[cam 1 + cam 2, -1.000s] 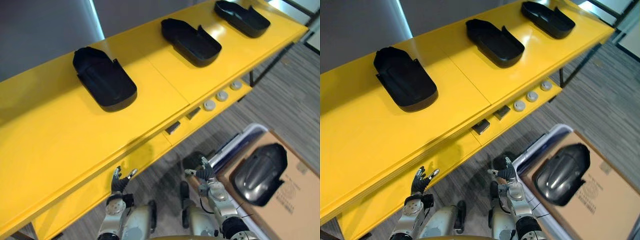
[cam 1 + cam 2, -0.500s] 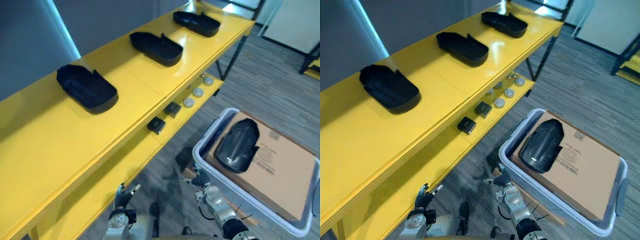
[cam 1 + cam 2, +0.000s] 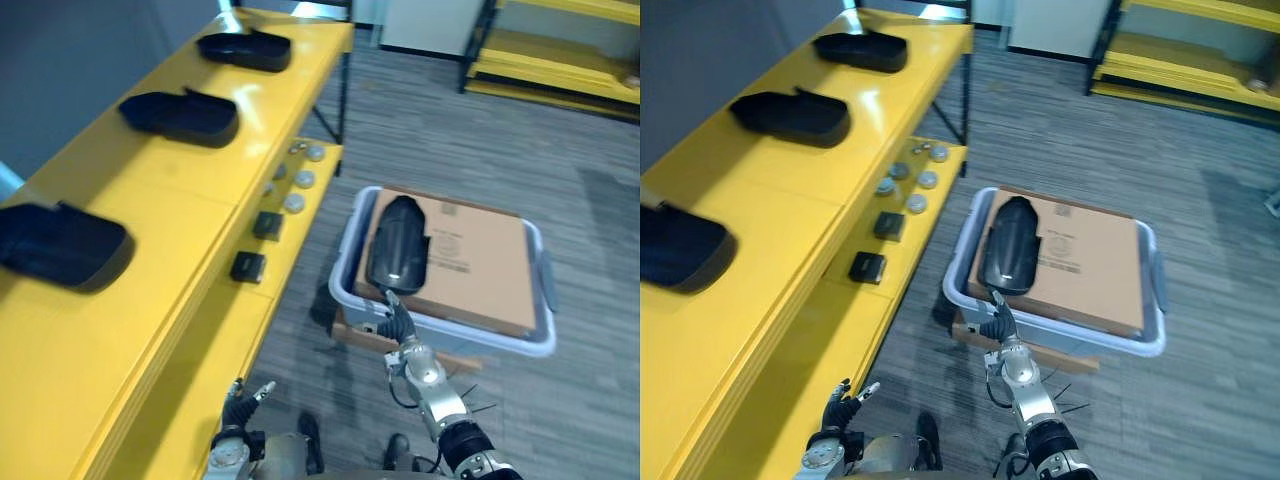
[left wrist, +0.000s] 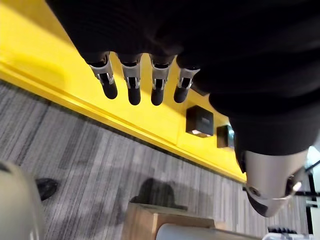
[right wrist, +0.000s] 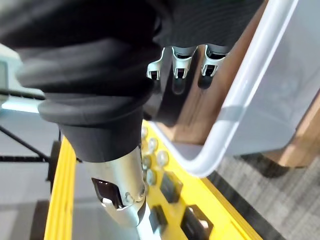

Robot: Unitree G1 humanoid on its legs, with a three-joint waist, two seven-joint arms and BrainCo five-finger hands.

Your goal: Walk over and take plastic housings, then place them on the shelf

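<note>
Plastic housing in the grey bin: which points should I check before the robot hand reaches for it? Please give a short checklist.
1. Plastic housing lies uncovered on the cardboard box in the grey bin: ok.
2. Right robot hand open and empty: ok.
3. Left robot hand open and empty: ok.
4. Right robot hand on the plastic housing: not ok; it is by the bin's near rim, apart from the housing.
5. Free space on the yellow shelf between the shelved housings: ok.
6. Plastic housing loose on the box: cannot tell.
</note>
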